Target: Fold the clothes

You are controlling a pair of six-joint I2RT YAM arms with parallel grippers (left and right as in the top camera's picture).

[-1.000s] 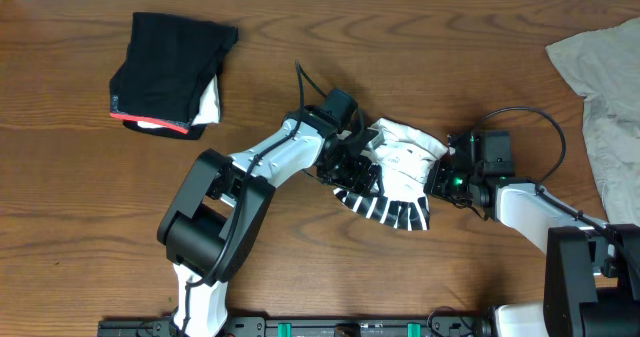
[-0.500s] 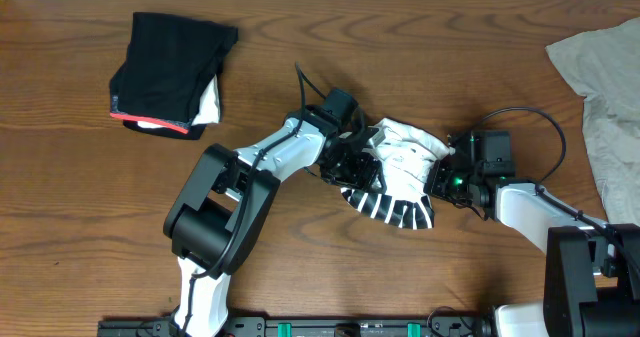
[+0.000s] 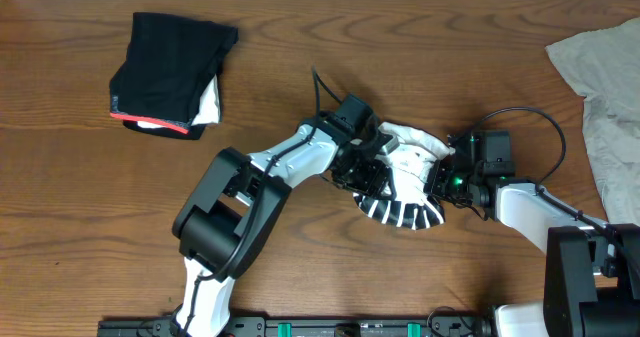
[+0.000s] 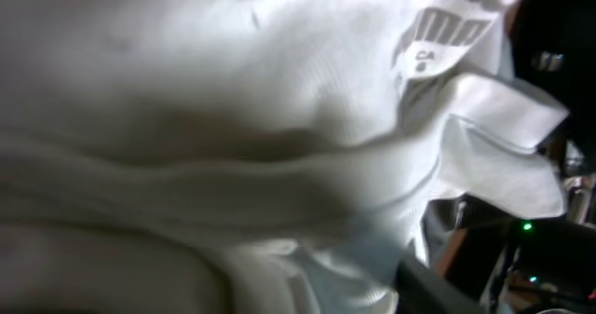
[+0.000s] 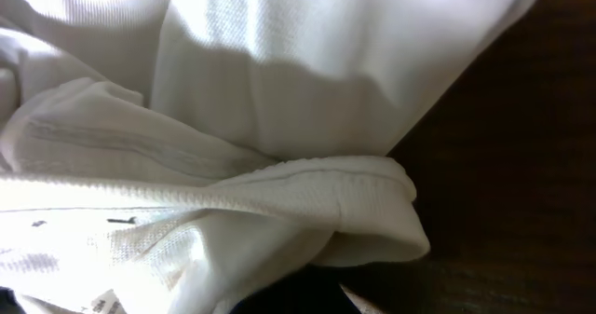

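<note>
The white T-shirt (image 3: 408, 167) with black stripes lies bunched in the middle of the table, its striped hem toward the front. My left gripper (image 3: 366, 169) is pressed into the shirt's left side. White cloth (image 4: 233, 90) fills the left wrist view and hides how the jaws stand. My right gripper (image 3: 441, 178) sits at the shirt's right edge, shut on a fold of the white fabric (image 5: 279, 100), with a rolled hem just above its fingers. A folded black, red-edged garment (image 3: 170, 72) rests at the back left. A grey-beige garment (image 3: 605, 87) lies crumpled at the far right.
Bare brown wood table (image 3: 90, 207) surrounds the shirt. The right arm's cable (image 3: 530, 112) loops behind its wrist. The grey-beige cloth runs off the right edge. Dark tabletop (image 5: 521, 165) shows to the right of the fabric in the right wrist view.
My left arm has pushed to the right, deeper into the shirt, and the striped hem has shifted right with it. The right arm has not moved.
</note>
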